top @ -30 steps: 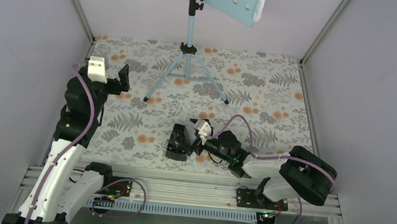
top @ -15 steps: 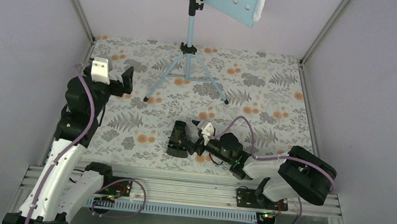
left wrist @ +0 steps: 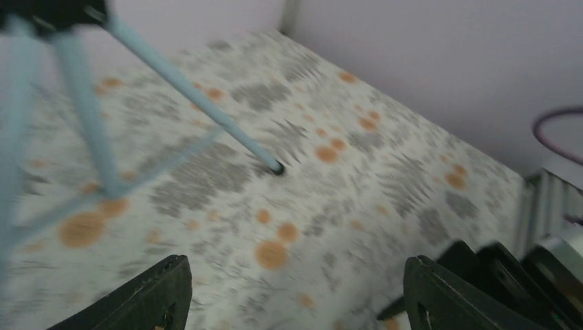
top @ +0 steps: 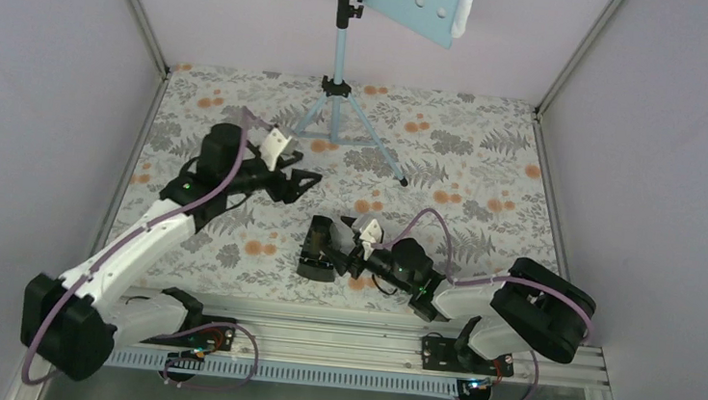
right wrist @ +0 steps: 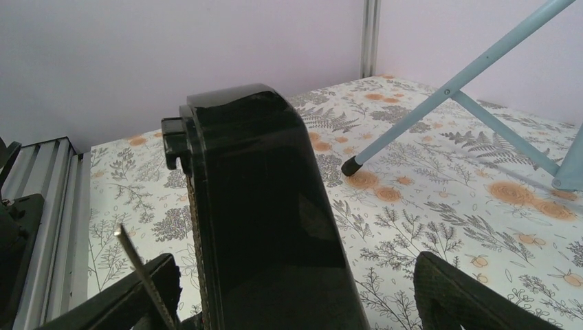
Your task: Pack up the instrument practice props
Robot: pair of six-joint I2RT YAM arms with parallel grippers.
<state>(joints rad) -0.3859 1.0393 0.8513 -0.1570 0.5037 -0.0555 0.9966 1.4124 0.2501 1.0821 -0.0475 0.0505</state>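
Moved: our left arm [top: 150, 226] has swung from the left wall out to mid-table; the right arm and the props sit as before.
Stand: the blue music stand [top: 339, 58] is upright at the back of the floral cloth [top: 497, 174], legs spread, tray still up.
Sheet: only a pale strip of the sheet [top: 461, 14] shows at the tray's right end.
Box: the black box [top: 315, 252] lies near the front, well apart from the stand.
Left gripper [top: 300, 178]: fingers spread, empty, near the stand's left leg [top: 287, 146].
Right gripper [top: 338, 249]: fingers wide either side of the box, not yet pinching.
Risk: we judge a quick swing could clip a leg and topple the tall stand, and the glossy, curved box could squirt from a pinch.
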